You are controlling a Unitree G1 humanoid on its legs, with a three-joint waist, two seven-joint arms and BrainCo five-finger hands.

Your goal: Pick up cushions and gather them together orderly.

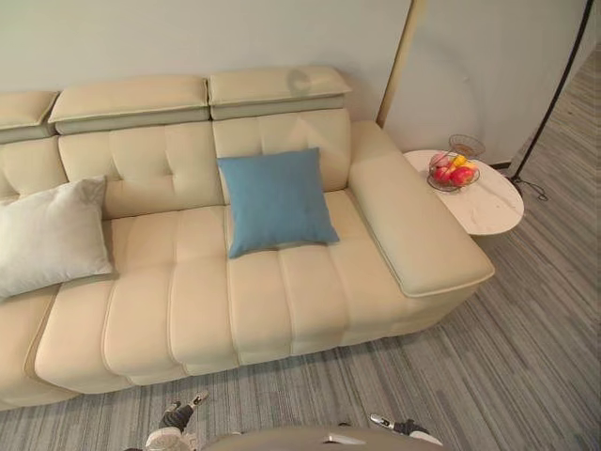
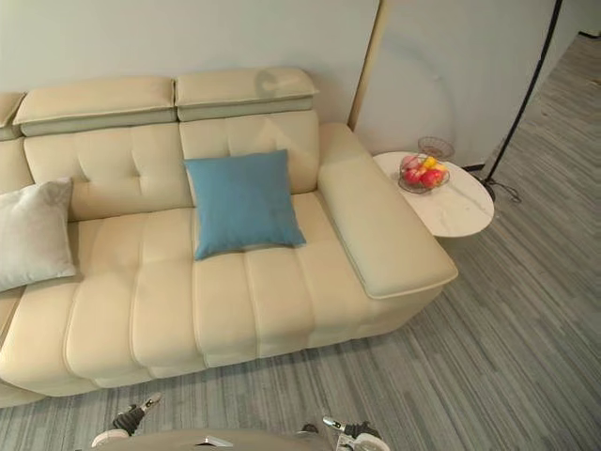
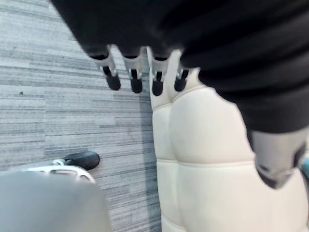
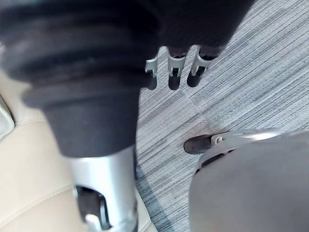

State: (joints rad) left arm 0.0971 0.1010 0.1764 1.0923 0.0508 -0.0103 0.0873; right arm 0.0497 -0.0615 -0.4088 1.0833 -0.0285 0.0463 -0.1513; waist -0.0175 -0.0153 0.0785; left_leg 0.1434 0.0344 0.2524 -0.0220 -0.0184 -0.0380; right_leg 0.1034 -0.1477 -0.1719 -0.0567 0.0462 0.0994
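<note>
**Two cushions apart on the sofa, and my hands empty**

Both my hands hang low in front of the sofa point(image 1: 188, 310), over the carpet by its front edge. My left hand point(image 3: 135, 79) has its fingers straight and loose, thumb apart, nothing in them. My right hand point(image 4: 174, 72) is the same, slack and empty.

The blue cushion point(image 1: 275, 200) leans on the sofa's backrest, near the armrest end. The pale cushion point(image 1: 49, 235) leans further left along the sofa, partly cut off by the edge of my view. A stretch of seat lies between them, so none of the gathering is done.

Here is what I think could go wrong:

- The sofa's seat is deep. To reach either cushion I must lean well over its front edge, and a short reach would only brush the cushion and tip it flat
- Both cushions look soft. If I pinch one by a corner it would likely sag and swing, and could slip out of my fingers
- Carrying the blue one along the sofa, a low path would drag it on the seat and twist it
- A wide sweep of my right arm past the sofa's armrest could reach the side table point(image 1: 484, 207) and knock the fruit basket point(image 1: 453, 172)
- I see only part of the pale cushion, so I could misjudge where to set the blue one and leave the pair crooked rather than neatly side by side
</note>
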